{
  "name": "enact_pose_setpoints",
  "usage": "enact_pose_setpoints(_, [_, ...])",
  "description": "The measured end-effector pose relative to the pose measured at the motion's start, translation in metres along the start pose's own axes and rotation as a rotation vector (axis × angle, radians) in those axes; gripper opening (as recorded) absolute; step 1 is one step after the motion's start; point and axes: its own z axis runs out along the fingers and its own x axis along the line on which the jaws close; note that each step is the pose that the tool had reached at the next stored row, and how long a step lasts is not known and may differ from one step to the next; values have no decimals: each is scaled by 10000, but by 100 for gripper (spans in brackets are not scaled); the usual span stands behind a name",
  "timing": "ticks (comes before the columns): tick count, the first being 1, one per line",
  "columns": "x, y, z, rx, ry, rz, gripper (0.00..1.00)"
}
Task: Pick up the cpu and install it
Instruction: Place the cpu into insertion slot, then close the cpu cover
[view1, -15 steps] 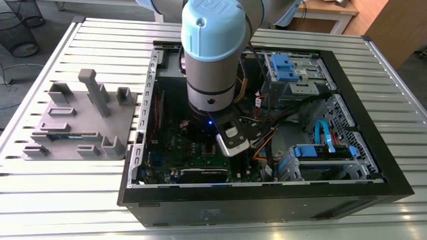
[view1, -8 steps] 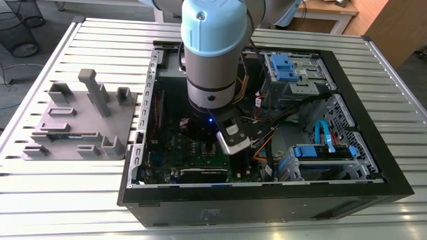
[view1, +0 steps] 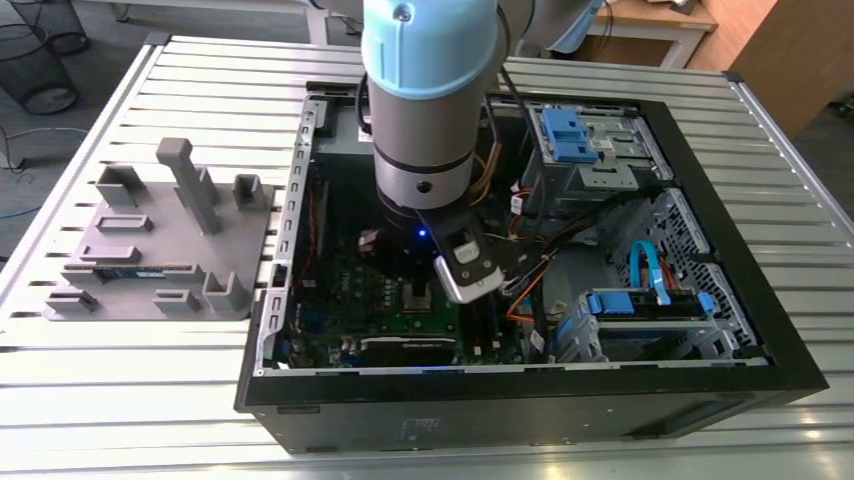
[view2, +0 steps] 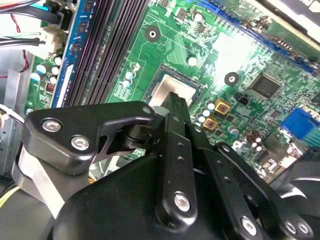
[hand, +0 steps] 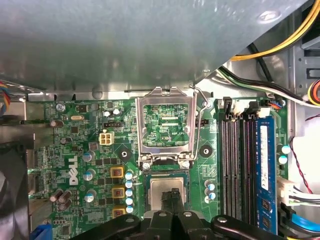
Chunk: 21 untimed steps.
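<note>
An open computer case (view1: 534, 410) lies on the slatted bench (view1: 120, 400), with a grey holder tray (view1: 134, 235) just beside it.

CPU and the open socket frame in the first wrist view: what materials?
The cpu: a metal top by the look of it, matte silvery-grey, with a dull, even sheen. The socket frame: probably stamped sheet steel, bright and glossy, with sharp glints along its thin bent edges.

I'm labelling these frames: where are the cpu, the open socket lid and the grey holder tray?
cpu (hand: 157, 192): first wrist view, on its bare metal top.
socket lid (hand: 165, 96): first wrist view, on its metal frame.
holder tray (view1: 160, 235): exterior view, on its flat base.
</note>
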Motion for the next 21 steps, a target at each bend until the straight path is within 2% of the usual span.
enact_pose_setpoints(5, [-1,0,-16,-3,-1,0,11])
enact_pose_setpoints(7, [-5,0,-96,0,0,0,11])
enact_pose_setpoints(21, [-50,2,-93,0,0,0,11])
